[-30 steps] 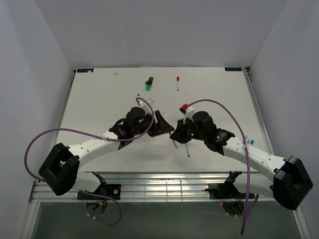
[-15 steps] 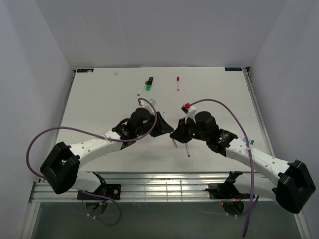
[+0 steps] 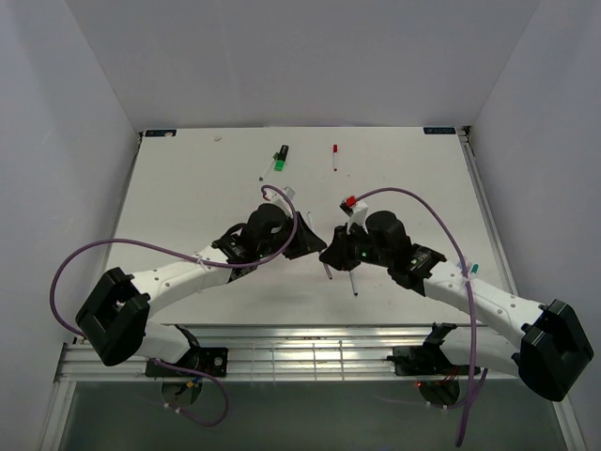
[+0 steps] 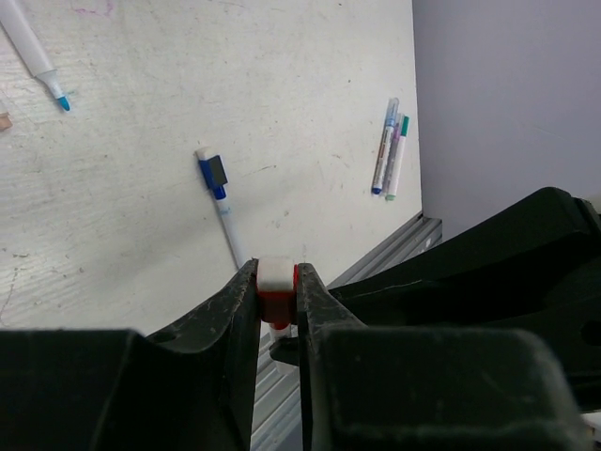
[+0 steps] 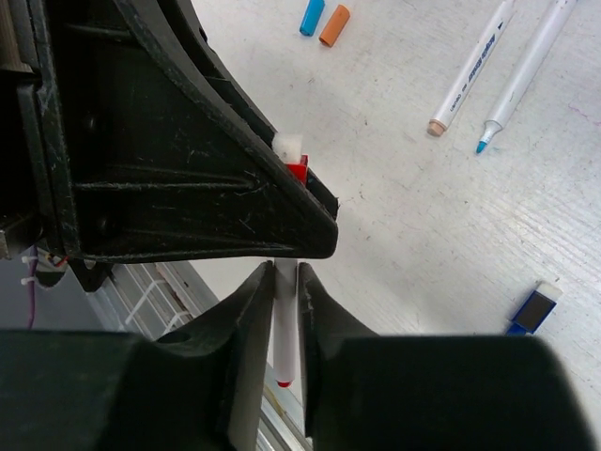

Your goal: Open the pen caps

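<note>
A red pen cap [image 4: 277, 299] with a white end sits pinched between the jaws of my left gripper [image 4: 278, 282], which is shut on it. The cap belongs to a thin white pen [image 5: 285, 324] with a red dot at its rear end. My right gripper [image 5: 285, 277] is shut around this barrel. In the top view the left gripper [image 3: 302, 237] and right gripper [image 3: 331, 252] meet tip to tip at mid-table. Loose on the table are a blue cap [image 5: 311, 17] and an orange cap [image 5: 334, 24].
A green-capped black marker [image 3: 281, 158] and a red-tipped pen [image 3: 334, 157] lie at the back. Two uncapped pens [image 5: 474, 70] and a blue-capped pen [image 4: 218, 183] lie under the arms. Two more pens [image 4: 390, 150] rest near the table's edge. A metal rail [image 3: 300, 348] borders the near side.
The left jaws have closed onto the red cap, and the left gripper has edged right toward the right gripper. The right arm has barely moved.
</note>
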You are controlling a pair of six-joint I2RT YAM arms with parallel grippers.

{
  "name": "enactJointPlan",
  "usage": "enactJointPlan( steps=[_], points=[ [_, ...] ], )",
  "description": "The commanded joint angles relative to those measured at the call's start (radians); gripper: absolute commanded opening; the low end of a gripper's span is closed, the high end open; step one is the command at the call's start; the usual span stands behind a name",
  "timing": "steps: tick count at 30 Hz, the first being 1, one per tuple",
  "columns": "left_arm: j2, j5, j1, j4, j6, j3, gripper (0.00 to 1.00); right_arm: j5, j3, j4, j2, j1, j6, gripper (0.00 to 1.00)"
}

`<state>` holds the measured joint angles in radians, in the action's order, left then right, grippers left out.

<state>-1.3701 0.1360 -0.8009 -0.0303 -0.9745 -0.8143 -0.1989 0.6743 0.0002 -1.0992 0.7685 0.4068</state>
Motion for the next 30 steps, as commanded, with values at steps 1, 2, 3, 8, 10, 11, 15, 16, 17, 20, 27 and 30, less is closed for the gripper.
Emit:
enactJointPlan(
  steps=[1, 2, 3, 8, 10, 11, 15, 16, 17, 20, 27, 30],
  points=[
    [0.016, -0.036, -0.003, 0.026, 0.028, -0.032, 0.01, -0.01, 0.015, 0.007, -0.001, 0.006, -0.036, 0.26],
    [0.019, -0.041, -0.003, 0.026, 0.028, -0.032, 0.0, -0.01, 0.013, 0.012, -0.001, 0.005, -0.042, 0.32],
    [0.023, -0.052, -0.003, 0.058, 0.03, -0.039, 0.0, -0.011, 0.013, 0.012, -0.002, 0.006, -0.045, 0.35],
    [0.029, -0.058, -0.001, 0.082, 0.042, -0.06, 0.0, -0.043, 0.008, 0.015, -0.017, -0.008, -0.056, 0.4],
    [0.037, -0.059, -0.001, 0.096, 0.045, -0.069, 0.0, -0.069, 0.01, 0.015, -0.03, -0.017, -0.059, 0.4],
    [0.04, -0.061, -0.001, 0.096, 0.045, -0.069, 0.0, -0.083, 0.011, 0.017, -0.034, -0.02, -0.063, 0.4],
    [0.052, -0.055, -0.001, 0.081, 0.053, -0.066, 0.0, -0.155, -0.004, 0.07, -0.053, -0.035, -0.059, 0.4],
    [0.054, -0.049, 0.0, 0.078, 0.059, -0.066, 0.0, -0.199, -0.01, 0.084, -0.057, -0.041, -0.053, 0.41],
    [0.055, -0.046, -0.001, 0.076, 0.063, -0.065, 0.0, -0.23, -0.016, 0.102, -0.06, -0.049, -0.043, 0.41],
    [0.072, -0.033, 0.005, 0.063, 0.072, -0.048, 0.0, -0.381, -0.047, 0.197, -0.07, -0.093, 0.021, 0.41],
    [0.103, 0.033, 0.031, -0.031, 0.046, -0.003, 0.0, -0.494, -0.077, 0.308, -0.116, -0.14, 0.089, 0.37],
    [0.097, 0.048, 0.034, -0.04, 0.04, -0.006, 0.0, -0.514, -0.101, 0.389, -0.126, -0.141, 0.127, 0.32]
  ],
)
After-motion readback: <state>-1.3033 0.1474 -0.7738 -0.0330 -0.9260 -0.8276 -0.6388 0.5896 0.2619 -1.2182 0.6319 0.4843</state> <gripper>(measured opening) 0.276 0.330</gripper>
